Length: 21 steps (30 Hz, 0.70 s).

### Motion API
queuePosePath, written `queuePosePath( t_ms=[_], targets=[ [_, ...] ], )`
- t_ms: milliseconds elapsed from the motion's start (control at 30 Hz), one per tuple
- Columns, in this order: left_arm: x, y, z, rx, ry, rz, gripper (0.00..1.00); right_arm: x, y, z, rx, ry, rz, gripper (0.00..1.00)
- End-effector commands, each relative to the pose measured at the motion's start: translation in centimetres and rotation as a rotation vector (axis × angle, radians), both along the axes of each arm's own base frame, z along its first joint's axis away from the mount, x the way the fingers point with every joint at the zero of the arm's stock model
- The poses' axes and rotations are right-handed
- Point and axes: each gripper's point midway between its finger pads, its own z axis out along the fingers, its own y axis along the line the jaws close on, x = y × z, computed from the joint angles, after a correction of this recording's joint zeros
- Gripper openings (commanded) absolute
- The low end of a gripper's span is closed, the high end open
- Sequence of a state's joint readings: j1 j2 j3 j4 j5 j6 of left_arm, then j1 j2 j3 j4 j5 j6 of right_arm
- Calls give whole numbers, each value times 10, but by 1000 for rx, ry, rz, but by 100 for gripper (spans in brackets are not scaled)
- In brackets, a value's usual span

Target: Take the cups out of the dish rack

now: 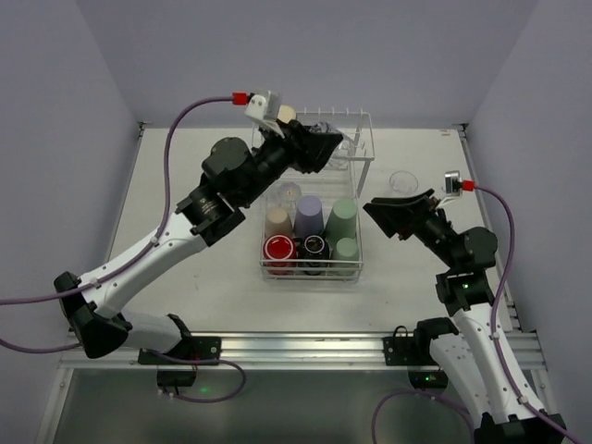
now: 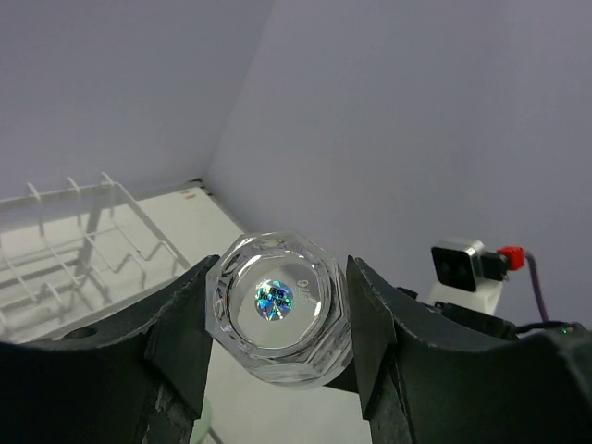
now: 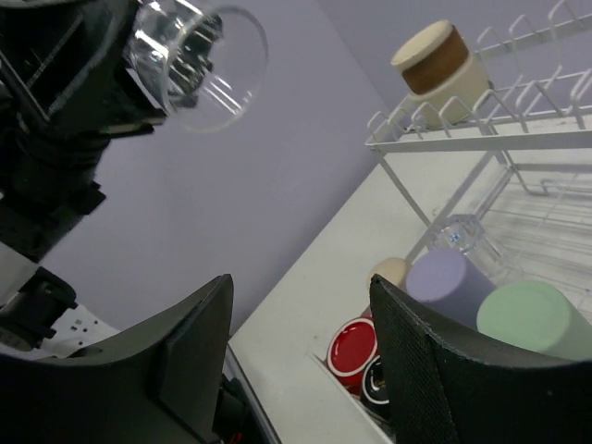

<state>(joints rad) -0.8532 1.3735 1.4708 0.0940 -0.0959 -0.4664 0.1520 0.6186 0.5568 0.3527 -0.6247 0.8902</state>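
Left gripper (image 2: 277,291) is clamped on a clear cup (image 3: 198,61), fingers (image 2: 180,338) pressed to its faceted sides, and holds it in the air over the dish rack's raised shelf. Open table (image 1: 185,199) stretches wide to the left of the dish rack (image 1: 313,275) and along its near edge. The strip to the right is narrower. There the right gripper (image 3: 301,287) hangs near the rack's right wall, jaws apart, nothing between them. In the low basket stand a tan cup (image 1: 277,222), a lavender cup (image 1: 308,215) and pale green cups (image 1: 344,218), with a red cup (image 1: 278,250) and a black cup (image 1: 316,247) against the near wall (all packed close). A second clear cup (image 1: 404,180) stands alone on the table beyond the right gripper.
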Motion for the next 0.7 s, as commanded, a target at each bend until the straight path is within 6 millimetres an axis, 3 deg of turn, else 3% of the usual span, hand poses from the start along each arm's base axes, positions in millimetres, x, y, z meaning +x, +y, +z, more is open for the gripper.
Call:
queuePosePath(
  t_ms=[0,33,67,133,267,467,600,633,667],
  targets=[
    [-34,-21,-1,-197,49,-208,18,-22,6,43,52,-131,81,63],
    [-42,-22,-13,-200,68,-240,18,-22,7,45,58,-127,91,62],
    [-45,-22,-9,-234,58,-258,18,-23,8,49,59,-133,99,62],
    [-52,-30,-21,-250,91,-302,18,-25,10,51,68,-131,118,61],
    [-62,-46,-25,-271,100,-354,18,-27,10,60,68,-151,120,59],
    [-74,-68,-32,-278,116,-421,18,-21,11,57,65,-143,118,57],
    [-76,-75,-40,-265,125,-426,19,-24,12,62,86,-157,135,41],
    [-74,-76,-42,-263,130,-419,23,-24,12,63,92,-158,137,28],
    [-74,-75,-42,-262,129,-417,29,-24,12,64,95,-163,136,23]
  ],
)
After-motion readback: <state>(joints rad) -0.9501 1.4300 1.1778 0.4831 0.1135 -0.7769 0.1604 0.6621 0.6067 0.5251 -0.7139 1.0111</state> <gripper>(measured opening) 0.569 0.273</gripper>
